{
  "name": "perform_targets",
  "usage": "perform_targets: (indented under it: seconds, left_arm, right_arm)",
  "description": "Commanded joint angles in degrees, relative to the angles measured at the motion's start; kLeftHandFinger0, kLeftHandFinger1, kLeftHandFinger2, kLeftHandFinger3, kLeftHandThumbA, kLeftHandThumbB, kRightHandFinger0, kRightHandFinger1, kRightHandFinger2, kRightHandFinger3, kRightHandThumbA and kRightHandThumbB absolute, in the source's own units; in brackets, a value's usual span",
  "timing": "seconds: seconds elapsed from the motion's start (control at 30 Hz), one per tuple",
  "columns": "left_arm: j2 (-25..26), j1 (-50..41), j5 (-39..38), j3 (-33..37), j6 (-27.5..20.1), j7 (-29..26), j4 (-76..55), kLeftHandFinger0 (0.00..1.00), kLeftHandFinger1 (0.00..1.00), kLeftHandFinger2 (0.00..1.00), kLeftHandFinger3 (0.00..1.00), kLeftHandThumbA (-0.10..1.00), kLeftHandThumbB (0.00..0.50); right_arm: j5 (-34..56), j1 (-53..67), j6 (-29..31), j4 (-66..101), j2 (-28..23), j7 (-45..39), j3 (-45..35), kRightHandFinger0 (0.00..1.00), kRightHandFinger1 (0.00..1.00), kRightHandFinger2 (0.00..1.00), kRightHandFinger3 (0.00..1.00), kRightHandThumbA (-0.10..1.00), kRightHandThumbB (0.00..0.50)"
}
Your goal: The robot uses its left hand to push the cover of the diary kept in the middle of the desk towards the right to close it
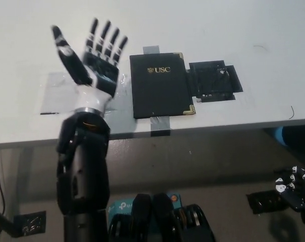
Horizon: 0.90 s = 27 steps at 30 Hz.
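Observation:
The diary (160, 85) lies closed in the middle of the white desk (233, 30), a black cover with gold "USC" lettering and gold corners. My left hand (94, 58) is raised in the air to the left of the diary, palm toward the camera, fingers spread wide and holding nothing. It is clear of the cover. My right hand (295, 189) hangs low at the bottom right, below the desk's front edge.
A clear plastic sheet (54, 93) is taped flat on the desk, partly behind my left hand. A black square patch (214, 80) lies flat right of the diary. Grey tape strips (160, 126) sit at the diary's near and far edges.

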<state>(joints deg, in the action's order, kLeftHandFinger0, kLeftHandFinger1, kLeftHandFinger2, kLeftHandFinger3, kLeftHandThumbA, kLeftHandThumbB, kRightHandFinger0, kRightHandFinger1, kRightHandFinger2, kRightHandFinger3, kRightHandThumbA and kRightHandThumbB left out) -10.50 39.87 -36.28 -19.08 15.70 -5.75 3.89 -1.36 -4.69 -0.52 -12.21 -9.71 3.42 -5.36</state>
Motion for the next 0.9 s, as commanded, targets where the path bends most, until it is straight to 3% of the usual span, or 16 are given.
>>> perform_targets:
  seconds: [0.0, 0.1, 0.13, 0.17, 0.23, 0.27, 0.37, 0.4, 0.5, 0.57, 0.67, 0.83, 0.87]
  left_arm:
    - [3.58, 2.78, -17.52, 3.07, 11.23, -9.28, -27.86, 1.0, 1.0, 1.0, 1.0, 1.0, 0.355]
    - [9.02, -4.34, -18.13, 4.62, 11.23, -9.56, -35.89, 1.0, 1.0, 1.0, 1.0, 1.0, 0.343]
    - [9.37, -4.86, -17.82, 4.82, 11.23, -9.57, -36.35, 1.0, 1.0, 1.0, 1.0, 1.0, 0.412]
    - [10.2, -6.51, -17.38, 4.95, 11.23, -9.64, -37.45, 1.0, 1.0, 1.0, 1.0, 1.0, 0.337]
    - [13.29, -11.3, -15.44, 5.44, 11.23, -7.97, -39.38, 1.0, 1.0, 1.0, 1.0, 1.0, 0.343]
    - [17.27, -17.91, -12.07, 5.58, 11.23, -6.15, -41.13, 1.0, 1.0, 1.0, 1.0, 1.0, 0.337]
    - [20.24, -24.05, -7.37, 5.09, 11.23, -2.53, -41.34, 1.0, 1.0, 1.0, 1.0, 1.0, 0.306]
    - [21.6, -29.01, -2.15, 4.17, 10.6, 1.61, -40.37, 1.0, 1.0, 1.0, 1.0, 1.0, 0.266]
    - [24.93, -37.26, 1.21, 5.02, 6.22, 4.89, -37.61, 1.0, 1.0, 1.0, 1.0, 1.0, 0.226]
    - [26.37, -39.76, 2.84, 6.01, 4.2, 5.73, -36.07, 1.0, 1.0, 1.0, 1.0, 1.0, 0.253]
    - [28.67, -47.5, 9.05, 7.64, -3.72, 8.71, -28.84, 1.0, 1.0, 1.0, 1.0, 1.0, 0.263]
    - [28.88, -50.38, 12.8, 8.98, -8.05, 9.22, -23.59, 1.0, 1.0, 1.0, 1.0, 1.0, 0.288]
    - [28.45, -51.18, 14.48, 9.22, -10.12, 9.23, -21.32, 1.0, 1.0, 1.0, 1.0, 1.0, 0.311]
  right_arm:
    - [0.73, -2.09, 2.08, 1.35, -2.2, 0.4, -2.31, 0.0, 0.0, 0.14, 0.44, 0.29, 0.28]
    - [0.55, -2.33, 1.88, 1.35, -2.48, 0.59, -2.51, 0.0, 0.01, 0.15, 0.45, 0.3, 0.283]
    - [0.59, -2.42, 1.85, 1.32, -2.56, 0.63, -2.61, 0.0, 0.01, 0.15, 0.45, 0.31, 0.288]
    - [0.84, -2.58, 1.74, 1.34, -2.52, 0.62, -2.75, 0.0, 0.01, 0.15, 0.45, 0.31, 0.288]
    - [1.09, -2.87, 1.42, 1.25, -2.57, 0.63, -3.0, 0.0, 0.0, 0.15, 0.46, 0.31, 0.284]
    - [0.98, -3.18, 1.54, 0.98, -2.64, 0.86, -3.2, 0.0, 0.0, 0.15, 0.46, 0.31, 0.283]
    - [1.15, -3.92, 1.86, 0.31, -2.76, 0.8, -3.49, 0.0, 0.0, 0.14, 0.46, 0.31, 0.286]
    - [0.61, -4.21, 1.57, 0.23, -2.83, 0.99, -3.37, 0.0, 0.0, 0.15, 0.47, 0.34, 0.29]
    - [0.54, -4.65, 2.06, -0.03, -2.68, 0.98, -3.62, 0.0, 0.0, 0.15, 0.47, 0.33, 0.283]
    - [0.29, -4.88, 2.7, -0.66, -2.78, 1.0, -3.72, 0.0, 0.0, 0.14, 0.47, 0.32, 0.274]
    - [0.07, -5.12, 2.92, -0.83, -2.87, 1.01, -3.86, 0.0, 0.0, 0.14, 0.47, 0.31, 0.27]
    - [0.29, -5.45, 1.91, -0.75, -2.94, 0.89, -3.98, 0.0, 0.0, 0.15, 0.47, 0.32, 0.276]
    - [0.3, -5.45, 1.75, -0.61, -2.94, 0.87, -4.0, 0.0, 0.0, 0.15, 0.47, 0.32, 0.275]
